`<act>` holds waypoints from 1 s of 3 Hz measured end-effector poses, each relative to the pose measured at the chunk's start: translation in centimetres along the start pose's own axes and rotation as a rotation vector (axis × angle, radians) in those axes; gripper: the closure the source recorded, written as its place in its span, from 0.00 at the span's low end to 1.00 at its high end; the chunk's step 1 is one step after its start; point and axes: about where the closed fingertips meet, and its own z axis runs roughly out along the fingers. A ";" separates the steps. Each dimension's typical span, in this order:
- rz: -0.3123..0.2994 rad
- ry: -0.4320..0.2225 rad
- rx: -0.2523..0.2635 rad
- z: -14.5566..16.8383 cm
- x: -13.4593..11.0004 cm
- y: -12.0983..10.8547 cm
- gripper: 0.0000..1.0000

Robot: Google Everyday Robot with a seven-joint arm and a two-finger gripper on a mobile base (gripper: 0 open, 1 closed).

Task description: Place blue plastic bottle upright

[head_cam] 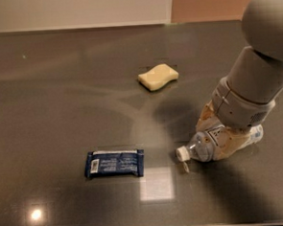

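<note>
The blue plastic bottle [199, 148] lies on its side on the dark table [58, 91] at the right, with its white cap [182, 153] pointing left. My gripper [216, 138] is down over the bottle's body. One cream finger sits behind the bottle and the other [226, 149] crosses its front, and the jaws are closing around it. The label end of the bottle is partly hidden by the gripper and the grey arm [255, 84].
A flat dark blue wrapped packet [115, 163] lies left of the bottle. A yellow sponge [158, 77] lies further back near the middle. The table's front edge runs along the bottom, and a wall stands behind its far edge.
</note>
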 end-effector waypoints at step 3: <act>0.016 -0.245 0.016 -5.5 -4.4 -4.3 1.00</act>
